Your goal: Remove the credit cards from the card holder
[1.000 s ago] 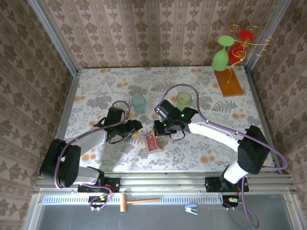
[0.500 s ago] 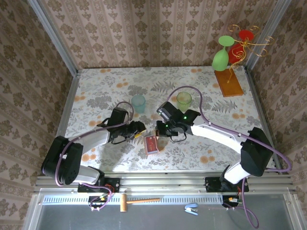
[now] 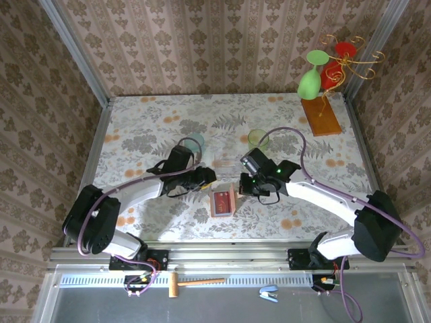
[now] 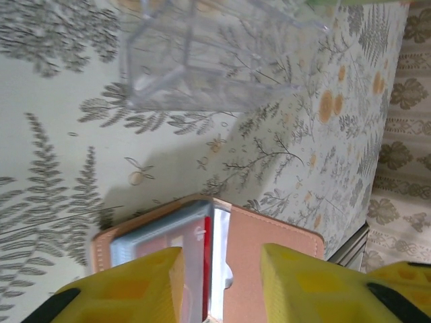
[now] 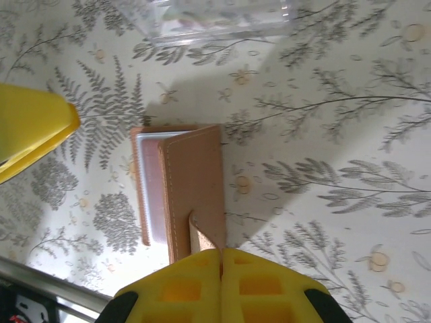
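The card holder (image 3: 223, 202) lies open on the flowered table, a tan leather bifold with grey-blue inner pockets. In the left wrist view the card holder (image 4: 269, 259) shows a red credit card (image 4: 206, 266) on edge in its pocket. My left gripper (image 4: 221, 289) hangs open just above it, one yellow finger over each half. My right gripper (image 5: 221, 259) is shut on the edge of the card holder's (image 5: 192, 178) lifted tan cover. From above, the left gripper (image 3: 205, 178) and right gripper (image 3: 244, 189) flank the holder's far end.
A clear plastic box (image 3: 225, 162) lies just beyond the holder, and shows as the clear box (image 4: 202, 60) in the left wrist view. A teal cup (image 3: 194, 141) and a green cup (image 3: 256, 138) stand behind it. A glass stand (image 3: 322, 116) occupies the far right corner.
Both grippers and the card holder have shifted right. The holder, already open before, still lies open with its cover lifted by the right gripper.
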Controlling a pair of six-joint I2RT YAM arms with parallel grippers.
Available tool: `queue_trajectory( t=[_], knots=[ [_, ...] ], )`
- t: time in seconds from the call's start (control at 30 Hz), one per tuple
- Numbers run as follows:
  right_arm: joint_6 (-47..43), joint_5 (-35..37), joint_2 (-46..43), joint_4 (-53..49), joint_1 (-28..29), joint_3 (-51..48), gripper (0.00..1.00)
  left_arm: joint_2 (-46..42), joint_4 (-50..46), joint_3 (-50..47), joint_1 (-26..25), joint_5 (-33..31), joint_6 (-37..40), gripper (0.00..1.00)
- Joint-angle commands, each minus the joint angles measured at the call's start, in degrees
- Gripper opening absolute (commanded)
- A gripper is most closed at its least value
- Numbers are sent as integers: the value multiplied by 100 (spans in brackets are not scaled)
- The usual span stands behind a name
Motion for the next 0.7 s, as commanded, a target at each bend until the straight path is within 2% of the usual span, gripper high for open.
queue_trajectory(
  t=[0.0, 0.4, 0.67],
  knots=[
    [-159, 264, -207, -252, -140, -220, 0, 152, -51, 252, -232, -113, 7, 34],
    [-384, 89, -13, 297, -560, -1028, 0, 1010, 364, 814, -1159, -185, -371, 30],
    [-361, -328, 522, 1103, -577, -1161, 0, 1169, 358, 797, -1344, -232, -495, 28]
  ],
)
